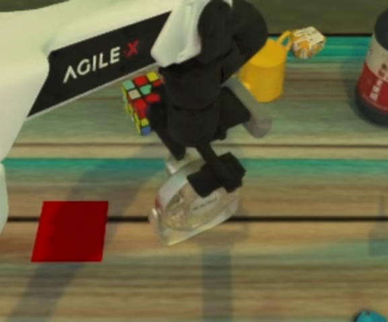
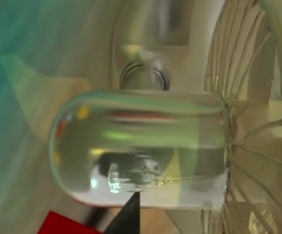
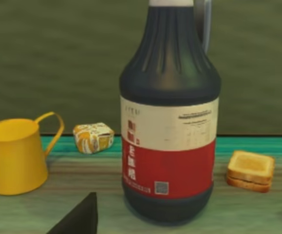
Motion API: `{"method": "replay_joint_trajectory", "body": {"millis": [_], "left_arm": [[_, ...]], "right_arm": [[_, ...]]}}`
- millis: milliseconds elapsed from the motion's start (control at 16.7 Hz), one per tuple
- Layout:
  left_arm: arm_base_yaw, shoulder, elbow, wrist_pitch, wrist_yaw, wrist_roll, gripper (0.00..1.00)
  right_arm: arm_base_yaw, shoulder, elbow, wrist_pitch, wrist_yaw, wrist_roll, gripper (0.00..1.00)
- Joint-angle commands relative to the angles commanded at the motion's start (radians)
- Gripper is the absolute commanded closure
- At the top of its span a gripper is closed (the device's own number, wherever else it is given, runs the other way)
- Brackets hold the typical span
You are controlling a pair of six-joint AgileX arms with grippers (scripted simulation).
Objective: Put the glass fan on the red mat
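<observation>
The clear glass fan (image 1: pixel 190 215) sits at the table's middle, its grille tilted up toward the camera. My left gripper (image 1: pixel 215 176) comes down on its upper rim and is shut on the glass fan. In the left wrist view the fan's rounded clear housing (image 2: pixel 145 146) fills the picture, with one dark fingertip (image 2: pixel 129 214) against it. The red mat (image 1: pixel 70 231) lies flat to the fan's left, bare; a corner of the red mat (image 2: pixel 58 225) shows in the left wrist view. My right arm is outside the top view; its one visible fingertip (image 3: pixel 84 217) holds nothing.
A Rubik's cube (image 1: pixel 142 100) stands behind the fan, partly under the left arm. A yellow watering can (image 1: pixel 266 67), a small orange-white box (image 1: pixel 307 41) and a dark sauce bottle (image 1: pixel 384 67) line the back right. Toast (image 3: pixel 250 170) lies beside the bottle.
</observation>
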Motion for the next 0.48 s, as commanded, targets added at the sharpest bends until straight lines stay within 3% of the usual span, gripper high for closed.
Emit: {"method": "replay_joint_trajectory", "body": {"millis": [420,480], "left_arm": [[0.000,0.000,0.000,0.000,0.000,0.000,0.98],[0.000,0.000,0.000,0.000,0.000,0.000,1.00]], "right_arm": [[0.000,0.000,0.000,0.000,0.000,0.000,0.00],[0.000,0.000,0.000,0.000,0.000,0.000,0.00]]}}
